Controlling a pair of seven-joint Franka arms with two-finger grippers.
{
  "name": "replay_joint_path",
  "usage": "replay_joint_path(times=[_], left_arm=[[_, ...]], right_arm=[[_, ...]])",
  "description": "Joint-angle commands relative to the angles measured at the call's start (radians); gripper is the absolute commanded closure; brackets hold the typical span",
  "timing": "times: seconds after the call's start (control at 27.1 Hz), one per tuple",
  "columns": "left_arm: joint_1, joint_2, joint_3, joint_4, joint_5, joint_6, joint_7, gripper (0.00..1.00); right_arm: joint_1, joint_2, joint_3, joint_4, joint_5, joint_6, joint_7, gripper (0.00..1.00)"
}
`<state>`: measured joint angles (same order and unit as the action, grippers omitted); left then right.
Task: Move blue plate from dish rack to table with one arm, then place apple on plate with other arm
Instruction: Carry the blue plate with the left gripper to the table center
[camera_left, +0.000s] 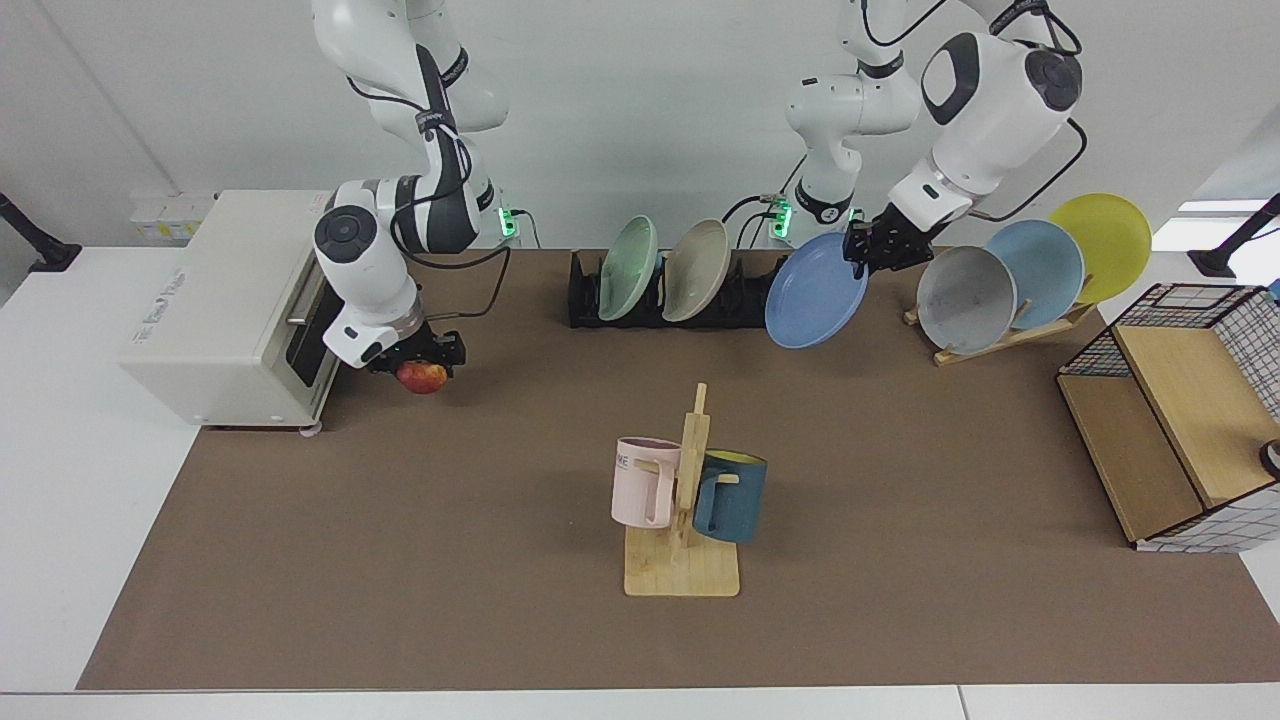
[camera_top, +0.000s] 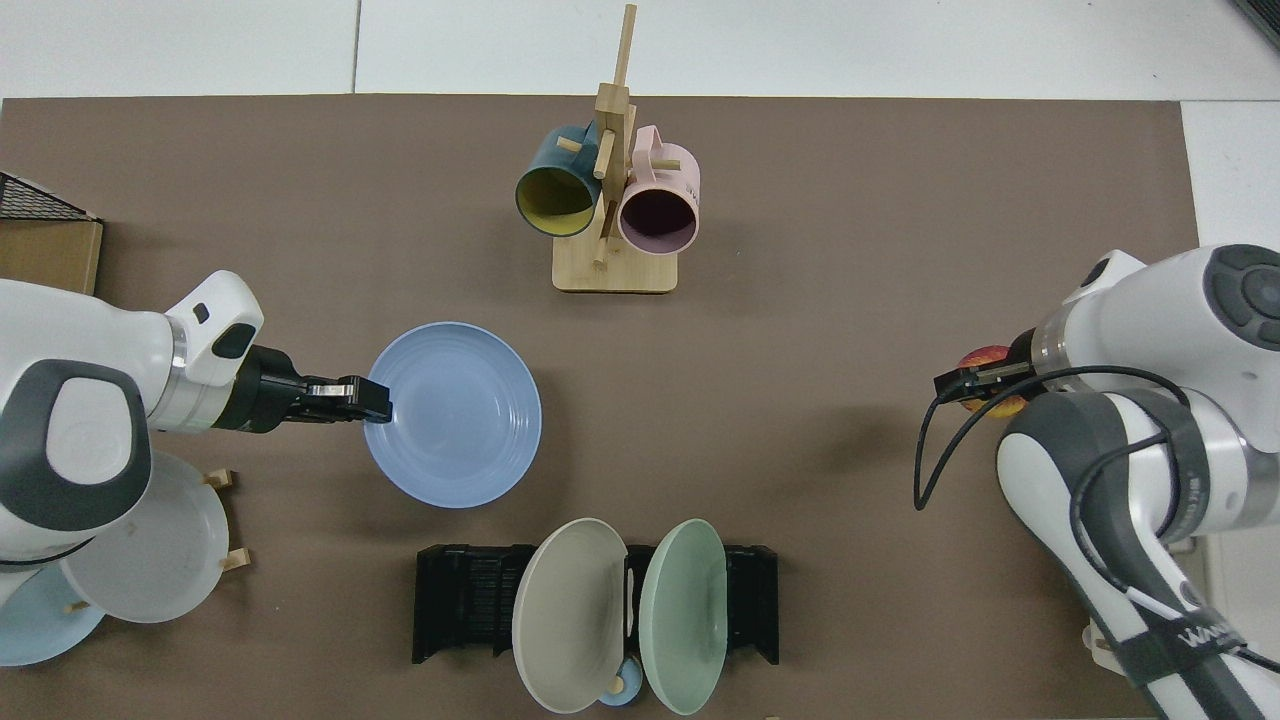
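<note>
Plate: the blue plate (camera_left: 815, 290) is out of the dish rack (camera_left: 680, 300), held in the air over the table (camera_left: 900, 480), face tilted up.
Left gripper: left gripper (camera_left: 868, 249) pinches the plate's rim, I guess so the bottom is free to set down.
Apple: the apple (camera_left: 422, 376) hangs well above the tabletop by the toaster oven (camera_left: 230, 305).
Right gripper: right gripper (camera_left: 418, 356) is clamped on the apple, looks ready for once the plate lands.
Rack: green and grey plates sit in their slots.

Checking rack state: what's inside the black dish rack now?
The black plastic dish rack holds a beige plate and a pale green plate. A small blue-and-wood item peeks between them, mostly covered.
</note>
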<state>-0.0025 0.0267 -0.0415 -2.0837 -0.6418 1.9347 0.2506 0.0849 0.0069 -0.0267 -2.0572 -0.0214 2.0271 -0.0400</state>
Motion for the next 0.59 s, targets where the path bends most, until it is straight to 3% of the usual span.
replay_joint_path(times=[0.0, 0.26, 0.55], left_arm=[[0.027, 0.119, -0.037, 0.042, -0.125, 0.021, 0.039, 1.00], [0.029, 0.165, -0.133, 0.037, -0.231, 0.147, 0.038, 1.00], [0.016, 0.210, -0.222, 0.037, -0.236, 0.280, 0.035, 1.00]], right_arm=[[-0.010, -0.016, -0.002, 0.066, -0.008, -0.086, 0.022, 1.00], [0.003, -0.018, 0.004, 0.089, -0.008, -0.122, 0.083, 1.00], [0.036, -0.025, 0.007, 0.086, 0.000, -0.123, 0.143, 1.00]])
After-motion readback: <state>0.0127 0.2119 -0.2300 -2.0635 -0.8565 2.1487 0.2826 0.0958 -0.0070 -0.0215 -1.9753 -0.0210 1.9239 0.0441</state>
